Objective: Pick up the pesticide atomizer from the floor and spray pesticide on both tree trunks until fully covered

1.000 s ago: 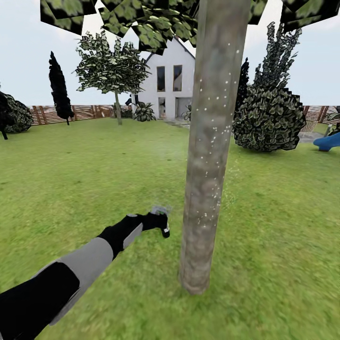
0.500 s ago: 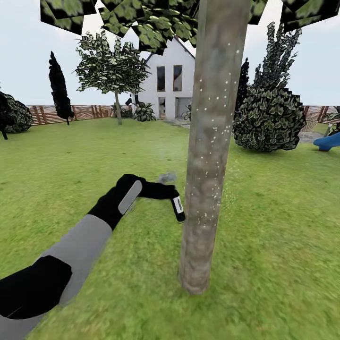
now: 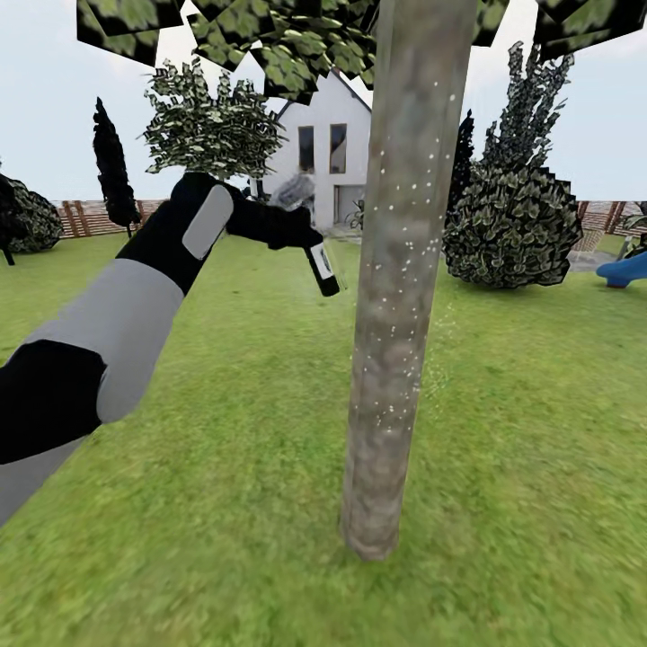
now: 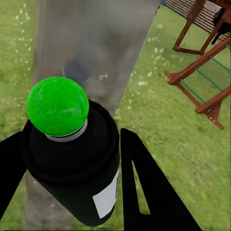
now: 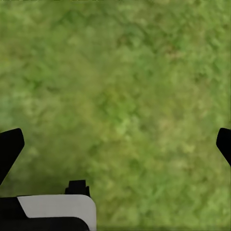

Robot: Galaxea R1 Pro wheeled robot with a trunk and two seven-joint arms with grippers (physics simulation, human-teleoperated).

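Observation:
The near tree trunk (image 3: 402, 270) rises straight ahead in the head view, its grey-brown bark dotted with white pesticide (image 3: 395, 296) specks. My left gripper (image 3: 308, 244) is raised just left of it at about mid-height, shut on the pesticide atomizer (image 3: 321, 268), which has a dark body and a white label. In the left wrist view the atomizer (image 4: 72, 159) shows a green dot (image 4: 57, 106) on top, black fingers (image 4: 154, 192) on both sides and the trunk (image 4: 91, 43) close behind. The second tree (image 3: 214, 130) stands far back on the garden lawn (image 3: 225, 404). My right gripper (image 5: 115, 147) is open over grass.
A large round bush (image 3: 512, 225) and a blue slide (image 3: 629, 268) lie to the right. A white house (image 3: 328, 153), a wooden fence (image 3: 90, 217) and a dark cypress (image 3: 112, 171) close the back. A wooden playset (image 4: 202, 62) stands beyond the trunk.
My left arm has lifted the atomizer from near the trunk's base up to about mid-height, staying beside the trunk. The camera and the tree have not moved.

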